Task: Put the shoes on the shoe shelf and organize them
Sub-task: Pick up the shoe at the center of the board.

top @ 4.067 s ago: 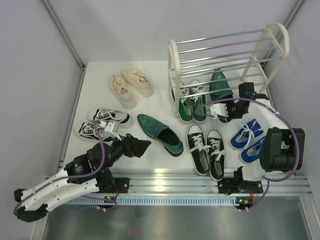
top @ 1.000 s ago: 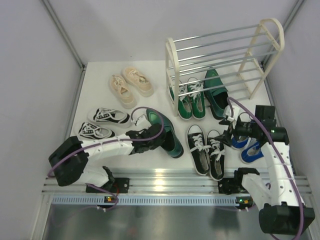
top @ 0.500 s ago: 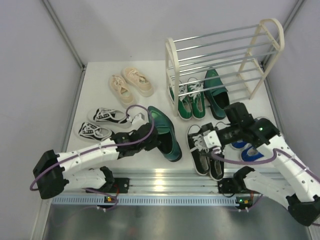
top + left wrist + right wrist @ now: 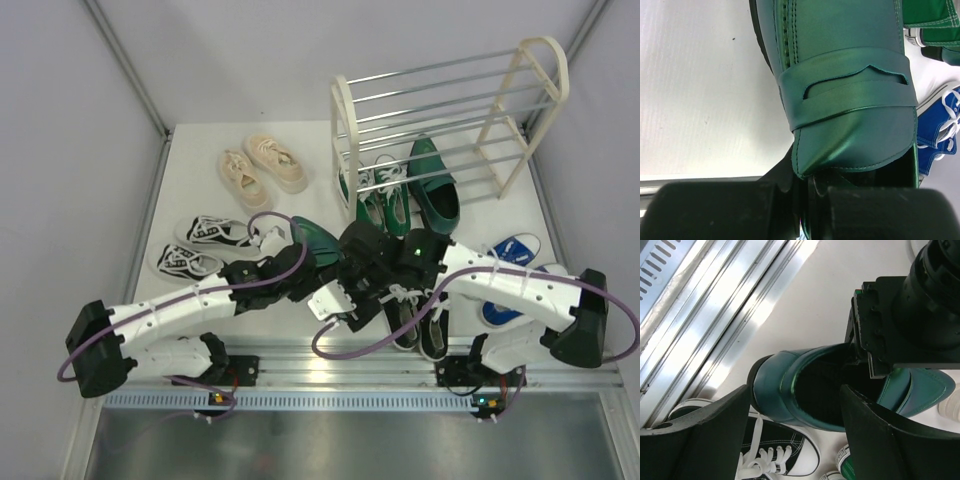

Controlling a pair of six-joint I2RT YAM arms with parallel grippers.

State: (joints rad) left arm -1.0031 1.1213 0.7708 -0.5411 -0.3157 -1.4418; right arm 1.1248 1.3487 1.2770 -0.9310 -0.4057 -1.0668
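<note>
A glossy dark green loafer (image 4: 318, 238) (image 4: 845, 75) is held just off the table in front of the shoe shelf (image 4: 345, 110). My left gripper (image 4: 298, 278) (image 4: 807, 192) is shut on the rim of its opening, near the tongue. My right gripper (image 4: 345, 292) (image 4: 795, 390) is open, its two fingers standing either side of the loafer's heel (image 4: 780, 390) without touching it. The matching loafer (image 4: 436, 185) and a pair of green sneakers (image 4: 385, 205) sit on the table beneath the shelf's rods.
Black sneakers (image 4: 420, 315) (image 4: 775, 460) lie partly under my right arm. Blue sneakers (image 4: 515, 252) are to the right. Cream sneakers (image 4: 262, 168) and striped sneakers (image 4: 210, 235) lie on the left. The metal rail (image 4: 715, 305) runs along the near edge.
My right arm has swung left from the blue sneakers to the loafer's heel, jaws now open. My left gripper, earlier empty, has gripped the loafer and turned it.
</note>
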